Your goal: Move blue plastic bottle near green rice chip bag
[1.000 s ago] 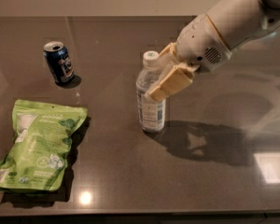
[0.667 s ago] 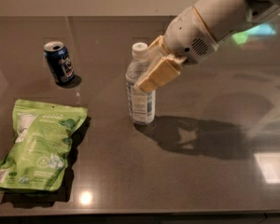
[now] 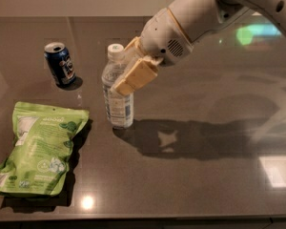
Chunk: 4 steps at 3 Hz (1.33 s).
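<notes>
pincer (image 3: 121,71) centre frame, pinching blue plastic bottle (image 3: 118,108) above label | judged light, thin-walled, slick, tippy: hold mid-body, gently | green rice chip bag (image 3: 40,149) lower left

- Over the middle of the worktop (image 3: 205,175): the gripper (image 3: 121,70), at the end of an arm coming in from the far right.
- Clamped between the gripper's fingers: the plastic bottle (image 3: 119,109), upright, held by its upper half, base slightly above the worktop, below the gripper.
- Left of the gripper and a little farther back: the soda can (image 3: 59,64), upright on the worktop, well apart from the bottle.
- Left of the gripper and towards the front edge: the rice chip bag (image 3: 40,149), flat on the worktop, in front of the can, its upper right corner near the bottle's base but not touching.
</notes>
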Each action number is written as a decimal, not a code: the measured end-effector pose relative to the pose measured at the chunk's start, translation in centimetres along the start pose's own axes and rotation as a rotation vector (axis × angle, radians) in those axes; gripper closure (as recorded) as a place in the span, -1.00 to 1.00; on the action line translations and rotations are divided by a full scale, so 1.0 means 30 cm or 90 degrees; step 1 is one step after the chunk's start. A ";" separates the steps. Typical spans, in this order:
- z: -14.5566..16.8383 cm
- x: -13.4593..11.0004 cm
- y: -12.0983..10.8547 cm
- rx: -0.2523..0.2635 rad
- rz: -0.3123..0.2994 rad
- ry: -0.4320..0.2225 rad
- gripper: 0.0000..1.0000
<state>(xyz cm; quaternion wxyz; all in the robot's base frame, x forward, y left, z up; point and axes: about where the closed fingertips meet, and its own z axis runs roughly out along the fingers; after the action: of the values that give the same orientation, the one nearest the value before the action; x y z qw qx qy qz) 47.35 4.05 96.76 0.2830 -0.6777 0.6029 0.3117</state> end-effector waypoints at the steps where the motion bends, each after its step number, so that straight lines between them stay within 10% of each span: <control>1: 0.056 -0.040 0.009 -0.022 -0.015 -0.019 1.00; 4: 0.138 -0.032 0.013 -0.051 -0.015 -0.028 -0.22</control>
<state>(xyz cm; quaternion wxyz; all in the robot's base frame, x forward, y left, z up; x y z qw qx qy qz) 46.54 7.77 94.81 0.2722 -0.6885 0.5756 0.3474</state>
